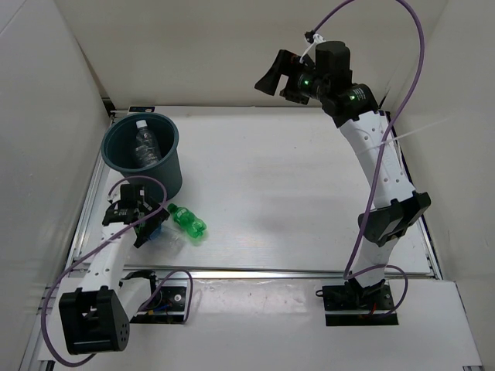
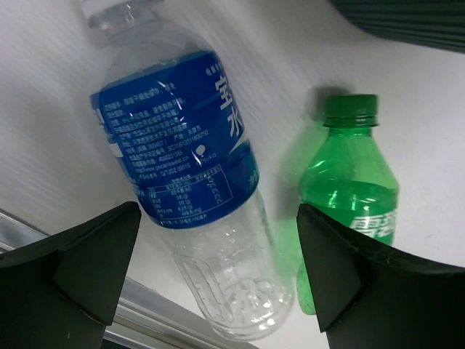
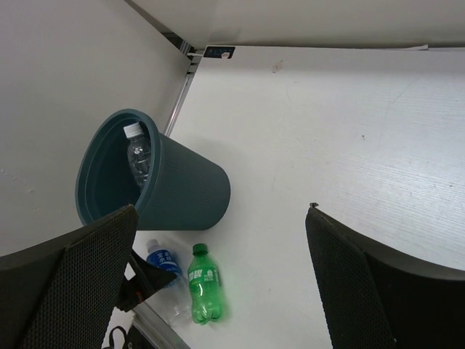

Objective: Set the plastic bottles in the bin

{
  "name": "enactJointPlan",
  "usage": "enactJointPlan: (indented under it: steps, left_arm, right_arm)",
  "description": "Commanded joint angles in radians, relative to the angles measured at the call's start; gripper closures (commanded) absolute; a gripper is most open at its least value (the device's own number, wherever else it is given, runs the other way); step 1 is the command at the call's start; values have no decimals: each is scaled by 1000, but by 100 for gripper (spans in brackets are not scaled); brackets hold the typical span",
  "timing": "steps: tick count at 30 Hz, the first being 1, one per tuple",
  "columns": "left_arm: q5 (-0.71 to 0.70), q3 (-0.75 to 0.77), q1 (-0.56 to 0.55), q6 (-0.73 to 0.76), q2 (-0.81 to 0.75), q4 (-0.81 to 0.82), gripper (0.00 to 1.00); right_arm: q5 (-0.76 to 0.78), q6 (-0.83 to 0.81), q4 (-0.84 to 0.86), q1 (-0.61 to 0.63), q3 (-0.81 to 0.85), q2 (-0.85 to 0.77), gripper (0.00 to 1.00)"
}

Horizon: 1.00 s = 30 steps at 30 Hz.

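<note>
White table (image 1: 309,201), teal bin (image 1: 166,176) standing upright at its far left. Right tool (image 1: 272,76) is up high at the back, jaws wide apart, holding nothing. Left tool (image 2: 218,212) hovers, also spread wide, over the blue-label bottle (image 2: 178,138). The green bottle (image 2: 350,193) lies just beside that one. A clear white-capped bottle (image 3: 138,156) sits inside the bin.

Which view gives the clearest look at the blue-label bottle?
Left wrist: the blue-label bottle fills the frame, lying beside the green bottle, its label sharp. Top external shows only a blue sliver under the left pincer. Right wrist shows it small and distant, near the bottom edge.
</note>
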Motion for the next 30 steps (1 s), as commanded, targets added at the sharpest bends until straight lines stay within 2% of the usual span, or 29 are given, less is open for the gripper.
enactJointPlan:
  steps: [1,4,8,9,12,13,14,17,19,23,27,30]
  left_arm:
    - [49,-30,28,-20,6,23,0]
    - [69,-53,28,-58,25,32,2]
    - [92,-102,37,-110,25,32,14]
    - [92,-118,48,-110,16,32,28]
    - [92,-118,48,-133,-4,32,53]
    - [92,-118,48,-133,-4,32,64]
    - [80,-101,59,-133,-18,14,68]
    - [29,-12,59,-133,-79,-65,72]
    - [-47,100,59,-133,-154,-117,74]
    - [-167,301,59,-143,-265,-204,71]
    - [-207,526,59,-87,-251,-176,70]
    - [-219,707,59,-26,-149,-125,70]
  right_arm:
    - [-28,-7,-7,-12,31,-15,0]
    - [-28,-16,-17,-12,11,-37,0]
    - [-28,-16,-17,-30,1,-46,0]
    - [-28,-16,-29,-30,1,-46,0]
    - [-37,-16,-38,-40,1,-55,0]
    - [-37,-16,-38,-40,1,-55,0]
    - [-37,-16,-38,-40,1,-55,0]
    - [-48,-16,-47,-40,-9,-55,0]
    - [-48,-16,-47,-40,-21,-64,0]
    - [-48,-16,-47,-49,-42,-65,0]
    - [-48,-16,-47,-49,-42,-65,0]
    - [-58,-16,-47,-49,-42,-65,0]
